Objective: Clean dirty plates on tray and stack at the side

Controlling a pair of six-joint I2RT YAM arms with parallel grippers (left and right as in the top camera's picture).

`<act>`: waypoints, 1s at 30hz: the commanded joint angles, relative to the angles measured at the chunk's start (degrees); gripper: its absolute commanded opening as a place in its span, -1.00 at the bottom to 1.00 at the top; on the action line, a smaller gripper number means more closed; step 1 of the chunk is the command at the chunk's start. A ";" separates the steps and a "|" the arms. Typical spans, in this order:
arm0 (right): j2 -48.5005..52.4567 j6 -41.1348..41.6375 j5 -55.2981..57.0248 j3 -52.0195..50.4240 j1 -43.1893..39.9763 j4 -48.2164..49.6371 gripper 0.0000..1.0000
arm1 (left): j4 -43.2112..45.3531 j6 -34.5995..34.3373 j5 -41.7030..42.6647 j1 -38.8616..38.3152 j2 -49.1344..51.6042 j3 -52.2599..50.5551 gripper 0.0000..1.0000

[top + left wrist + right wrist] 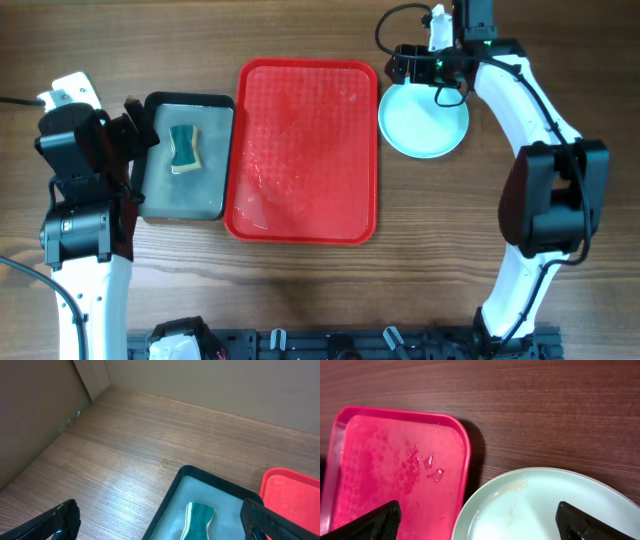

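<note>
The red tray (pixel 305 150) lies mid-table with only water drops on it; its corner also shows in the right wrist view (pixel 385 460) and the left wrist view (pixel 292 490). A light blue plate (pixel 423 122) sits on the wood just right of the tray, wet, with a faint smear near its rim (pixel 545 505). My right gripper (pixel 405 68) hovers open above the gap between tray and plate (pixel 480 522), holding nothing. My left gripper (pixel 140 135) stands open at the left edge of the grey tray (pixel 162 525), empty.
A dark grey metal tray (pixel 212 190) lies left of the red tray, its rim (pixel 210 476) in the left wrist view. A green and yellow sponge (pixel 184 148) rests in it (pixel 197 519). A wall borders the table beyond it.
</note>
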 commanded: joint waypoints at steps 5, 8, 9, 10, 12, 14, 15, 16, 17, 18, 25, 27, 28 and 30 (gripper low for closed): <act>-13.99 0.02 2.73 -0.31 0.15 0.35 0.99 | 0.15 -0.74 0.48 -0.26 0.22 0.79 1.00; -18.80 -0.02 5.84 -0.31 0.13 0.33 0.99 | 0.15 -0.74 0.48 -0.26 0.22 0.79 1.00; -20.74 -0.02 6.34 -0.31 0.13 0.33 0.99 | 0.15 -0.74 0.48 -0.26 0.22 0.79 1.00; -23.19 -0.17 7.21 -0.31 0.13 0.33 0.99 | 0.15 -0.74 0.48 -0.26 0.22 0.79 1.00; -28.83 -0.13 9.14 -0.31 0.13 -0.09 1.00 | 0.15 -0.74 0.48 -0.26 0.22 0.79 1.00; -31.80 -0.61 10.19 -0.31 0.13 -0.35 0.99 | 0.15 -0.74 0.48 -0.26 0.22 0.79 1.00; -33.42 -1.40 10.82 -0.31 0.13 -0.39 1.00 | 0.15 -0.74 0.48 -0.26 0.22 0.79 1.00; -34.95 -2.40 10.97 -0.31 0.13 -0.44 0.99 | 0.13 -0.74 0.48 -0.26 0.22 0.79 1.00; -36.44 -3.56 10.95 -0.31 0.13 -0.24 0.99 | 0.15 -0.74 0.48 -0.26 0.22 0.79 1.00; -37.86 -4.42 10.95 -0.31 0.13 0.07 0.99 | 0.15 -0.74 0.46 -0.26 0.22 0.79 1.00; -48.70 -7.74 10.71 -0.87 0.13 0.83 0.99 | 0.15 -0.74 0.48 -0.26 0.22 0.79 1.00; -51.93 -9.38 10.58 -1.95 0.13 1.09 1.00 | 0.15 -0.74 0.48 -0.26 0.22 0.79 1.00; -53.66 -10.47 10.56 -2.86 0.13 1.57 0.99 | 0.13 -0.74 0.48 -0.26 0.22 0.79 0.99; -57.42 -12.26 10.51 -5.53 0.13 3.26 0.99 | 0.15 -0.74 0.48 -0.26 0.22 0.79 1.00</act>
